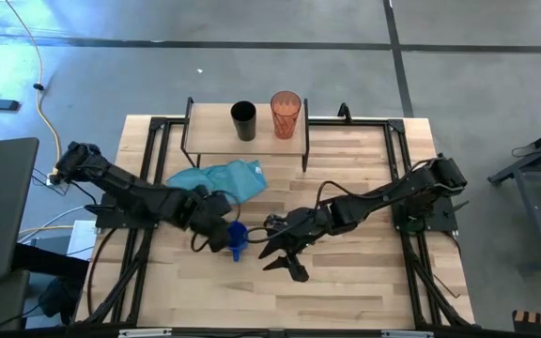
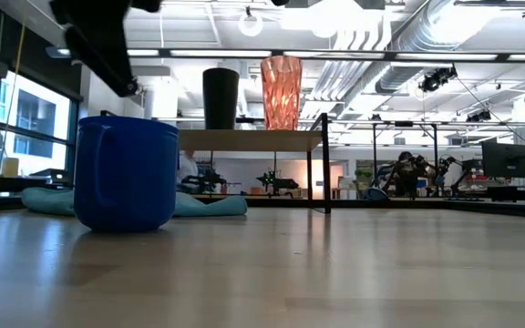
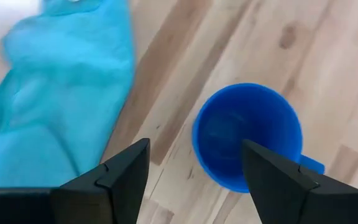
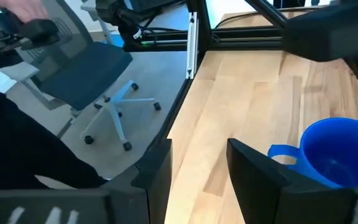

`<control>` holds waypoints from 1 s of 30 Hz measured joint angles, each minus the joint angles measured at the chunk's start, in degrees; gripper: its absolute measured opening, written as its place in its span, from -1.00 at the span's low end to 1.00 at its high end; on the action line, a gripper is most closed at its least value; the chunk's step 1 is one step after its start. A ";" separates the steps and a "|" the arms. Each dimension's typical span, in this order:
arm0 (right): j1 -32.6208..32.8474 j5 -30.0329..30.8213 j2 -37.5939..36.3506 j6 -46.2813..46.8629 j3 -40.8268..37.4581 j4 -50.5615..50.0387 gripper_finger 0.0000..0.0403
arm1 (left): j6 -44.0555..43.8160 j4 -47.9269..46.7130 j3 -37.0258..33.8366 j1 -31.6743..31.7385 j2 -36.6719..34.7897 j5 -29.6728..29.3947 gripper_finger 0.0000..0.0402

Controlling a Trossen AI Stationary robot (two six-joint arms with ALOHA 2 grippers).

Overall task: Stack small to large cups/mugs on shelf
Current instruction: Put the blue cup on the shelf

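The small blue mug stands upright on its base on the tabletop, near the table's middle. It also shows in the low view, with its handle facing the table's near side. My left gripper hovers open just above the mug's left side, and the mug's mouth shows between and beyond its fingers. My right gripper is open, high over the table to the right of the mug. The black cup and the red-orange tumbler stand side by side on the shelf.
A teal cloth lies crumpled on the table between the shelf and the mug, close to my left gripper. Bare wood lies near and right of the mug. The shelf's black legs stand at the far side.
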 joint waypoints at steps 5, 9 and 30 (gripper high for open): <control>0.84 0.00 0.00 1.34 0.00 -0.05 -0.28 | 11.84 3.85 0.00 5.15 0.02 7.49 0.18; 1.68 1.00 0.00 1.36 0.00 -0.01 -0.28 | 18.30 5.02 0.00 8.24 0.02 12.77 0.18; 2.60 4.77 0.04 2.40 0.00 1.31 -0.28 | 29.90 5.45 0.00 11.04 5.56 17.85 0.18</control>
